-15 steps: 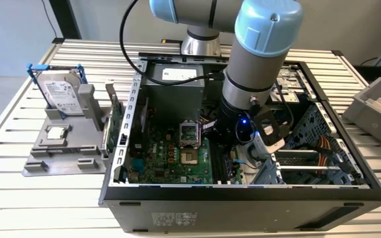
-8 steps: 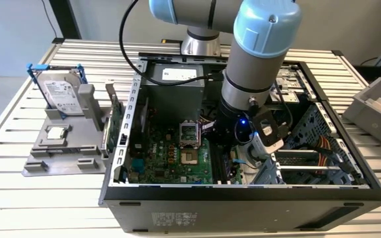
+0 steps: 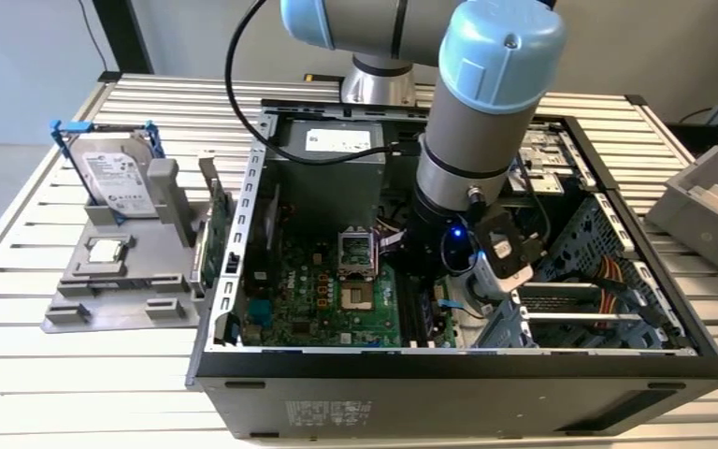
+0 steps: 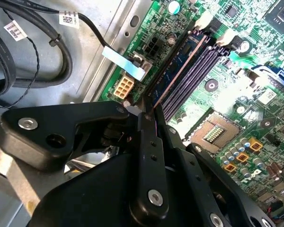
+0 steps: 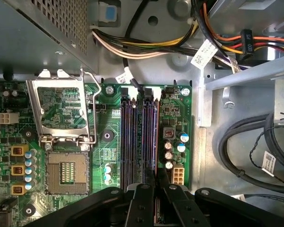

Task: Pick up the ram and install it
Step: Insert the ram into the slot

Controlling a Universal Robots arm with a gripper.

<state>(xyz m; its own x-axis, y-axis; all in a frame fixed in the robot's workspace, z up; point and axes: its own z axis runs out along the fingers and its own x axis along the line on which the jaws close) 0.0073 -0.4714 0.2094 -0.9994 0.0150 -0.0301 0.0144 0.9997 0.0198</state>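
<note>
The ram point(image 4: 177, 66) is a thin blue stick with dark chips, standing on edge along the slot nearest the motherboard's point(image 4: 236, 109) edge. In the first wrist view the ram point(image 5: 157, 137) appears edge-on as a thin line beside the long black slots point(image 5: 132, 137). My gripper point(image 4: 148, 109) is shut on the stick, its black fingers pinched close together. That same gripper point(image 5: 156, 174) hangs low over the slots. In the exterior view the gripper point(image 3: 440, 281) reaches down inside the open computer case point(image 3: 459, 365), over the motherboard point(image 3: 322, 299).
An open processor socket point(image 5: 66, 172) lies beside the slots. Bundled power cables point(image 5: 146, 47) and thick black cables point(image 4: 33, 61) run close by. Outside the case, on the exterior view's left, a grey stand point(image 3: 122, 281) holds a blue-framed hard drive point(image 3: 116, 178) and a green bracketed card point(image 3: 216, 234). On its right sits a grey bin point(image 3: 709, 196).
</note>
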